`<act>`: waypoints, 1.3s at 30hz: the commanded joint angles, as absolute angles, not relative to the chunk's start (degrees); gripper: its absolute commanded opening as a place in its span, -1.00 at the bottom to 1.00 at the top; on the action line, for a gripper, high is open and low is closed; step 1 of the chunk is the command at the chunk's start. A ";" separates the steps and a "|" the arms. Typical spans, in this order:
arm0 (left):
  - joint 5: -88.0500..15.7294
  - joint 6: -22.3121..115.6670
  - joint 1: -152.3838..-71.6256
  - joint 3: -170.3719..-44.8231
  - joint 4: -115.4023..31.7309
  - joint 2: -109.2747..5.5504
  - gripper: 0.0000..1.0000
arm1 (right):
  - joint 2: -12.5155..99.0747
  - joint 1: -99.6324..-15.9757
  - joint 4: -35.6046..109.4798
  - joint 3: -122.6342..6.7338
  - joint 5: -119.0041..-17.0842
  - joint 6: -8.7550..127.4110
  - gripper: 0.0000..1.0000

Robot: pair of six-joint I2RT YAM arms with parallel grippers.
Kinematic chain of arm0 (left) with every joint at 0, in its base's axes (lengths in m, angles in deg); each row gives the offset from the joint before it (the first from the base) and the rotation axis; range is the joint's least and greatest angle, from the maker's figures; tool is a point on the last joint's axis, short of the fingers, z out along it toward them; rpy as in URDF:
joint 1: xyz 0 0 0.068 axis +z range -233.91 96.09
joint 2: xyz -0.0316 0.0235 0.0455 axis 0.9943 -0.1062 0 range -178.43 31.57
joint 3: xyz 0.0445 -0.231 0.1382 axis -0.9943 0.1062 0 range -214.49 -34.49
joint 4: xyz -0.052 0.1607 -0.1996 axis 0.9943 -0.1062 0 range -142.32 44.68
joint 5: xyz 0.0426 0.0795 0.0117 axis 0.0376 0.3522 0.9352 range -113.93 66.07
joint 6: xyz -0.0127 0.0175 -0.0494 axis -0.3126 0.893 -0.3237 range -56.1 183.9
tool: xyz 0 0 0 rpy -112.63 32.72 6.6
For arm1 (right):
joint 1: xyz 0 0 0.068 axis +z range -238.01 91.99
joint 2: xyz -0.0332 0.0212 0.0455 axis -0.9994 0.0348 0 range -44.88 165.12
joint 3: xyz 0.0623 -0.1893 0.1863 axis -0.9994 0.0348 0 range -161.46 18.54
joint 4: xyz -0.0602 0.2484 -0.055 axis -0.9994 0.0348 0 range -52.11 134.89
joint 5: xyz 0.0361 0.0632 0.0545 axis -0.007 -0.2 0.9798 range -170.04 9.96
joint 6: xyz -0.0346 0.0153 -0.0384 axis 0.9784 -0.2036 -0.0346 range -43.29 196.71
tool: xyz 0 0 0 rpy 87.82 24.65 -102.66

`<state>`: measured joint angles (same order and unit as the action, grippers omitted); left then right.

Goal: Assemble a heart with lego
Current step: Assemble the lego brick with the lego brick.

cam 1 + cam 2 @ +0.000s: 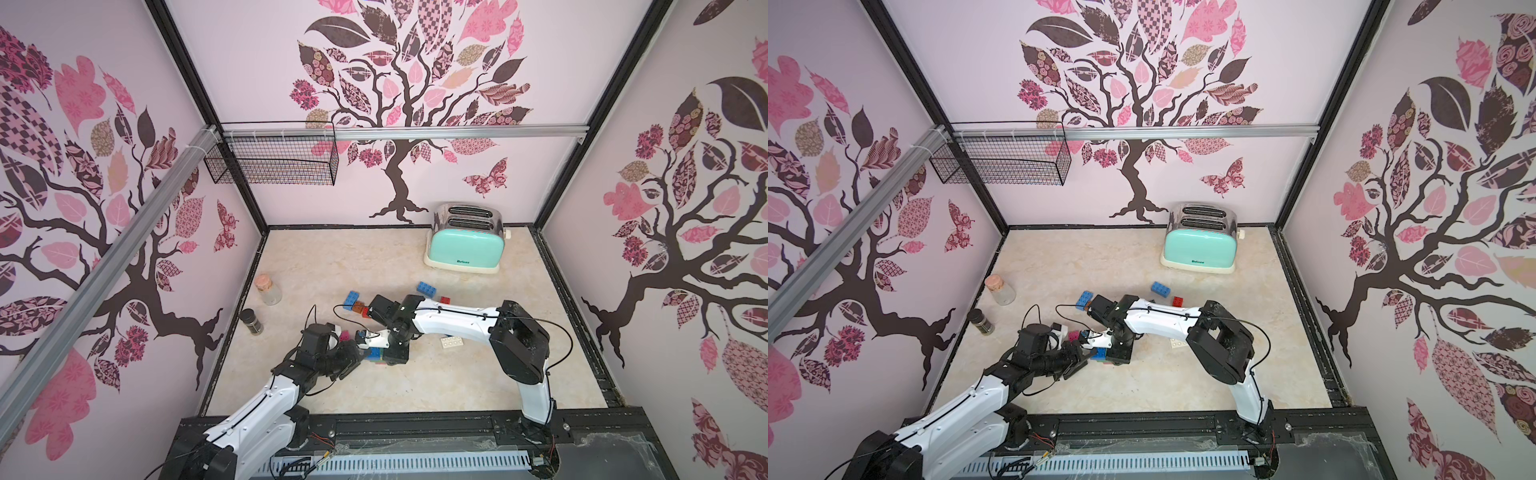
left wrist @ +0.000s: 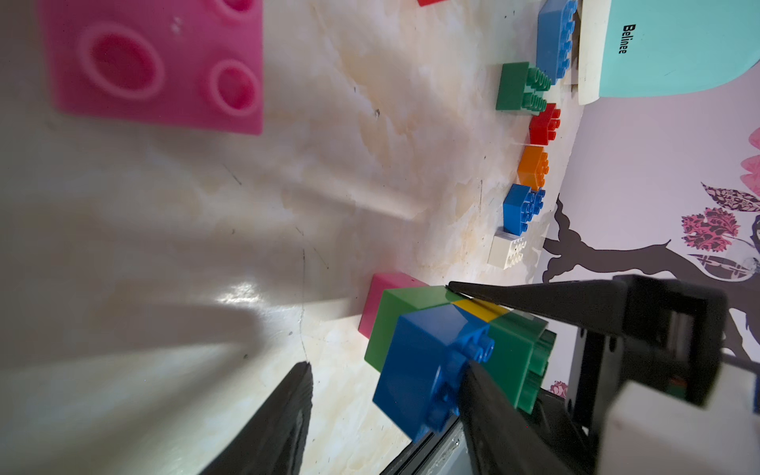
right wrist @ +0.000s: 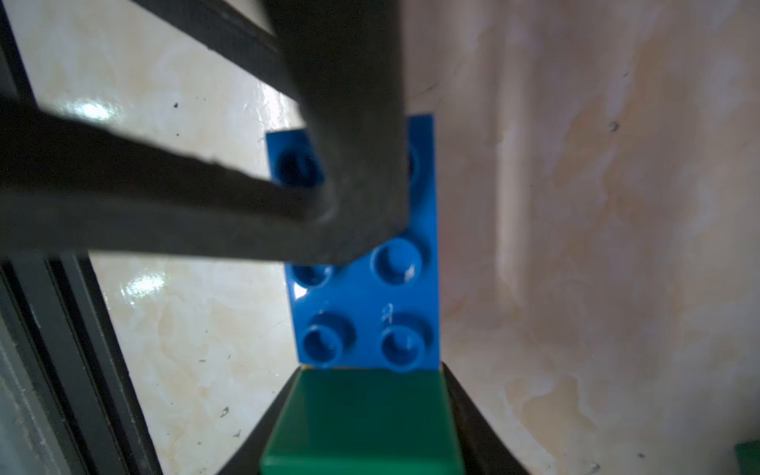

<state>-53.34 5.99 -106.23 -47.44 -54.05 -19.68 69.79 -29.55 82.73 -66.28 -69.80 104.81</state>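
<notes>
Working on a half-built cluster of green, blue, yellow and pink plastic studded bricks (image 2: 432, 329), set on the beige marbled table (image 1: 415, 386) near its front middle, between both arms; with the left end effector (image 2: 388, 366) released, jaws apart, one finger against the studded face of the blue brick (image 3: 370, 296), the other clear of it; flanking the green brick (image 3: 362, 419) closely with the right end effector (image 3: 368, 372), no gap seen, yet clamped or merely loosened, cannot tell; judged light, rigid and smooth-walled, so apt to slide on the glossy table or squirt from a skewed pinch; best taken across flat opposite walls, square and low, never over studs; press-fit joints likely to part under twist, so brace one side while pushing
</notes>
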 commanded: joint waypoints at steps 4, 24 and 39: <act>-53.38 7.22 -106.49 -49.23 -56.50 -18.30 0.21 | 66.57 -29.12 83.60 -69.41 -68.37 104.66 0.16; -52.07 11.60 -99.61 -55.60 -68.12 -13.28 0.29 | 57.10 -36.79 78.91 -67.24 -69.18 107.73 0.41; -52.34 15.38 -98.47 -60.01 -67.89 -21.47 0.28 | 67.32 -51.00 70.24 -69.73 -65.78 105.41 0.72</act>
<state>-52.01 13.64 -98.80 -58.72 -68.34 -20.40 65.02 -49.90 72.08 -66.47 -68.01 106.54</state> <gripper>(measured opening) 0.642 0.853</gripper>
